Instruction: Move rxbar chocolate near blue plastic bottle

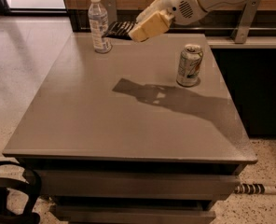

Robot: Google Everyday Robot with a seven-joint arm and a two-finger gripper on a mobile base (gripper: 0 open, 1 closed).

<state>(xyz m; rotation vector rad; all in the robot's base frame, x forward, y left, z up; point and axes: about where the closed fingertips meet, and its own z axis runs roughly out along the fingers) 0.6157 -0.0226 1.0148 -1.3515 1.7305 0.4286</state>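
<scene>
The rxbar chocolate (120, 29), a flat black bar with white lettering, is held in the air near the table's back edge. My gripper (139, 30) is shut on its right end, with the cream fingers (149, 24) closed over it. The blue plastic bottle (99, 24), clear with a white cap and pale label, stands upright at the back left of the table, just left of the bar. The bar's left end is close to the bottle, and I cannot tell whether they touch.
A silver soda can (189, 65) stands upright on the right side of the grey table (128, 125). The arm's shadow falls across the table's middle. A wall and a ledge run behind the table. Black equipment (12, 195) sits at the lower left on the floor.
</scene>
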